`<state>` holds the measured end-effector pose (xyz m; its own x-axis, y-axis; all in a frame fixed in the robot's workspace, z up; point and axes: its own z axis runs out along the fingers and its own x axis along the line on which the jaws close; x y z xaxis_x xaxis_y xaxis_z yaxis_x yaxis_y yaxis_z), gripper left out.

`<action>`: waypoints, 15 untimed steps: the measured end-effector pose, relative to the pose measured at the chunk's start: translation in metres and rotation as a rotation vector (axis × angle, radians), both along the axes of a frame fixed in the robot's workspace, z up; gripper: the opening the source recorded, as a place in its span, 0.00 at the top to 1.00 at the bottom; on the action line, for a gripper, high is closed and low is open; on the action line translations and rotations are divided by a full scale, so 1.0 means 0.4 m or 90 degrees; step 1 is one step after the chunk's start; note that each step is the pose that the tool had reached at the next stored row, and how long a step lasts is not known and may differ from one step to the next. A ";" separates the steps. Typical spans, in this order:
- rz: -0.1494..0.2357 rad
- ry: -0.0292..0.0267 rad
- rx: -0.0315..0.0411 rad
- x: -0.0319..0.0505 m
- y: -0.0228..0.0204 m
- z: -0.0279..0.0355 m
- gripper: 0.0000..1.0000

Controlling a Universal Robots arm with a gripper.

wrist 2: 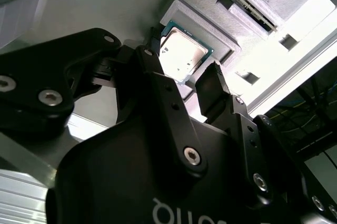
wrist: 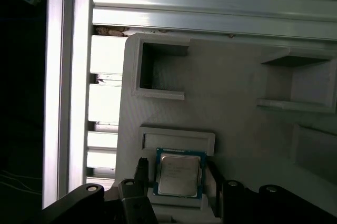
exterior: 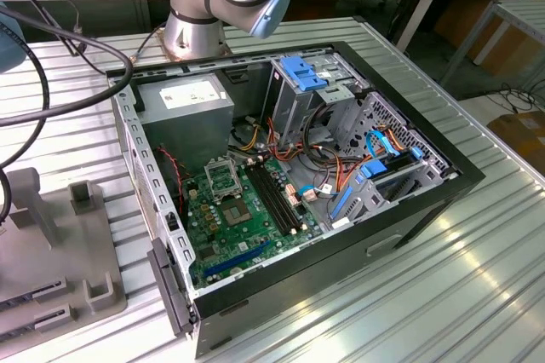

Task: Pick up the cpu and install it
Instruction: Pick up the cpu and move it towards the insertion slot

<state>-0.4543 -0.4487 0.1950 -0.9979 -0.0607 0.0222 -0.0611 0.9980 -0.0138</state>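
Right above the cpu (wrist: 179, 175) hangs the tool (wrist: 177, 183), its jaws half open.
In both wrist views the cpu lies flat, pale metal face up, in a shallow square pocket of a grey moulded tray (wrist: 237, 119). The black fingers (wrist 2: 210, 90) stand one to each side of the chip, apart from its edges and gripping nothing. In the exterior view the grey tray rests on the ribbed table (exterior: 443, 295) at the lower left of the frame, beside the opened computer case (exterior: 298, 292) in the middle.
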 end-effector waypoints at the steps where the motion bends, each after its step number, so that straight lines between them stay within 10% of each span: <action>1: 0.000 0.0000 0.0000 0.000 0.000 0.000 0.45; 15: -0.021 0.0000 -0.0009 0.004 0.000 -0.004 0.45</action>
<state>-0.4527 -0.4486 0.1934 -0.9994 -0.0277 0.0222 -0.0280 0.9995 -0.0152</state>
